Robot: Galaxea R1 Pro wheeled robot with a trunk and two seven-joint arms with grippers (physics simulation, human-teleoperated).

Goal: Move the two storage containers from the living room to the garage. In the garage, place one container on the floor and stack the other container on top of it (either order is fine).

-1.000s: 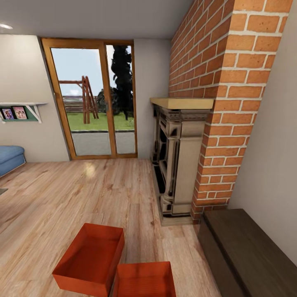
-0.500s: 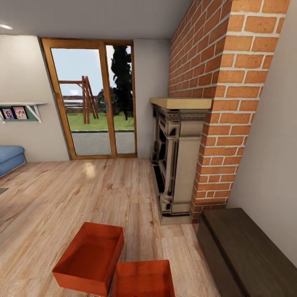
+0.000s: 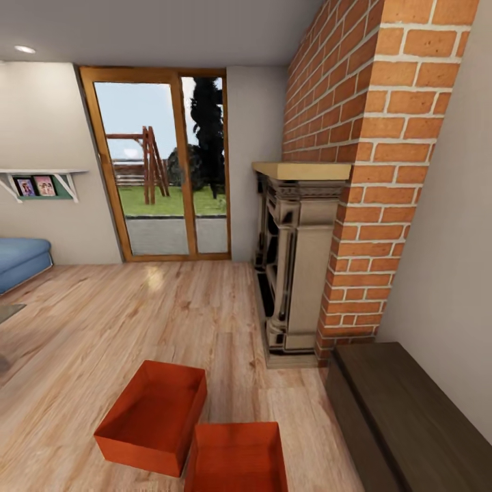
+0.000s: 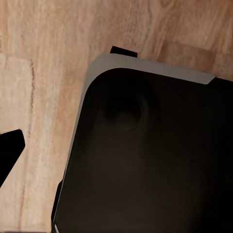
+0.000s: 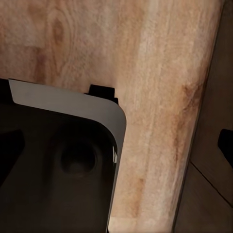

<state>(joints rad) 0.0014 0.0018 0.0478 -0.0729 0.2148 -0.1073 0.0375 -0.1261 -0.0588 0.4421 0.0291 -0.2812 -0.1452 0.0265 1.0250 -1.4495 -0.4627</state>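
So I'm in the living room, head camera looking down over the plank floor (image 3: 171,307). The 2 bins are right in front of me, both sitting flat on the wood, open side up, nothing in them. The left bin (image 3: 154,417) is turned a bit at an angle, and the right bin (image 3: 236,456) sits closer to me, cut off by the lower edge of the view. Their near corners look like they're touching or just about, can't say which.

Past the bins on the right stands the fireplace (image 3: 297,266), cream surround with a wood mantel, set into the brick chimney (image 3: 369,171). A dark bench (image 3: 410,417) runs along the right wall, just beside the right bin's side of the floor. Straight ahead is the glass door (image 3: 167,164) with a swing set and grass outside. At the far left there's the end of the blue sofa (image 3: 24,260) and a wall shelf (image 3: 41,181) with a couple of photos.

My wrist cameras both point down at the wood floor, mostly blocked by a dark rounded part of my base (image 4: 145,155). As for my pincers, I honestly can't tell how far open either 1 is or whether it has hold of anything.
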